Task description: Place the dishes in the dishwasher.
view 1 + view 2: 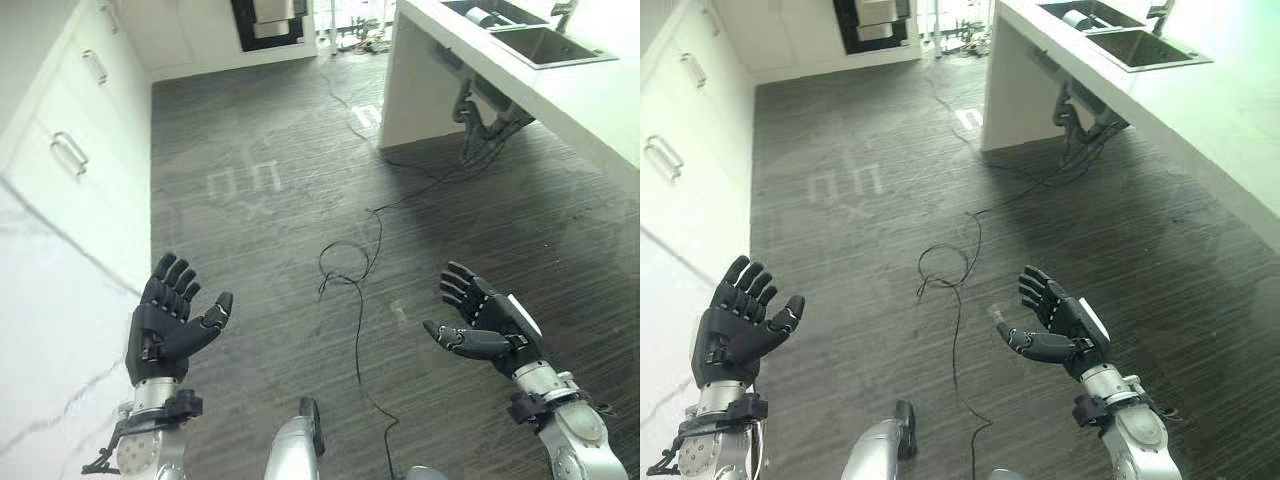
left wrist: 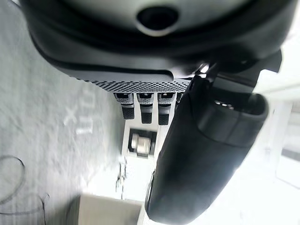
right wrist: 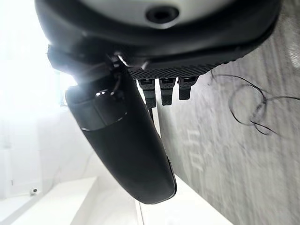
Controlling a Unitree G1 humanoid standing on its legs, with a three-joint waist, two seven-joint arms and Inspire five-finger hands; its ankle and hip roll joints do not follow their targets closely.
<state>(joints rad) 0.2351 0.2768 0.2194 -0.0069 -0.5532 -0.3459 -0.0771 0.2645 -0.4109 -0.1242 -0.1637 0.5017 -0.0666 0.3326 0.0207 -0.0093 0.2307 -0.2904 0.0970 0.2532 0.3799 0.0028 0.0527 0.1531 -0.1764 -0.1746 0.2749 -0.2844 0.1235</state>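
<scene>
Eye views: left hand (image 1: 165,320) and right hand (image 1: 485,322) hover palms-inward, fingers relaxed, empty, above dark wood-grain floor (image 1: 280,200). A dish (image 1: 480,16) sits in the white table's steel sink (image 1: 545,45), far right. Wrist views: fingers straight, holding nothing.

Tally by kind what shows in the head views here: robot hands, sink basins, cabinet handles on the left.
Robot hands: 2, left hand and right hand, both open, holding nothing
Sink basins: 2
Cabinet handles: 3
Total: 7
</scene>
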